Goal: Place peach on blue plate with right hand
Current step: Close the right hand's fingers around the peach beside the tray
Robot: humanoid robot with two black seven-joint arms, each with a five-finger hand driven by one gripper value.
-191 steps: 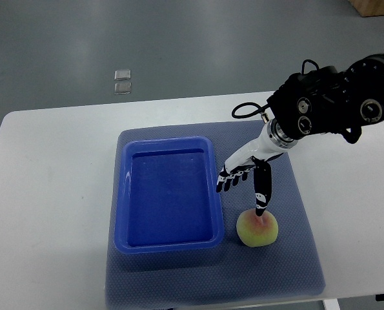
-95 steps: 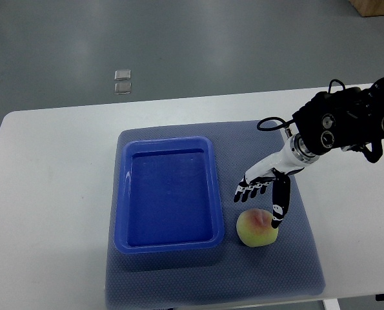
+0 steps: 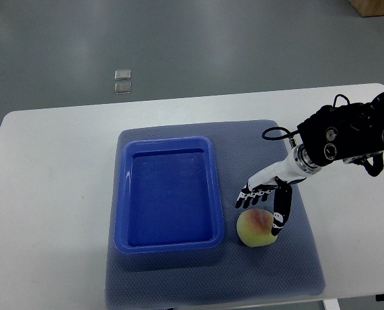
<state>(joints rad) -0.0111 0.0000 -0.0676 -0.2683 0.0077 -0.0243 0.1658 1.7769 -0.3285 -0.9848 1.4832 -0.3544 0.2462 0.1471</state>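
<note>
A yellow-pink peach (image 3: 254, 230) lies on the grey-blue mat, just right of the blue plate's (image 3: 168, 242) near right corner. The plate is a deep rectangular tray with nothing in it. My right hand (image 3: 264, 203) comes in from the right edge and hovers over the peach. Its fingers (image 3: 249, 196) are spread above the fruit's far side, and the thumb reaches down along the peach's right flank, touching or nearly touching it. The hand holds nothing. My left arm does not show.
The mat (image 3: 295, 265) covers the middle of a white table (image 3: 50, 194). Two small clear squares (image 3: 122, 81) lie on the grey floor beyond the table's far edge.
My right arm has drawn back to the right and lowered. The hand slid from the plate's right rim to over the peach. The peach has not moved.
</note>
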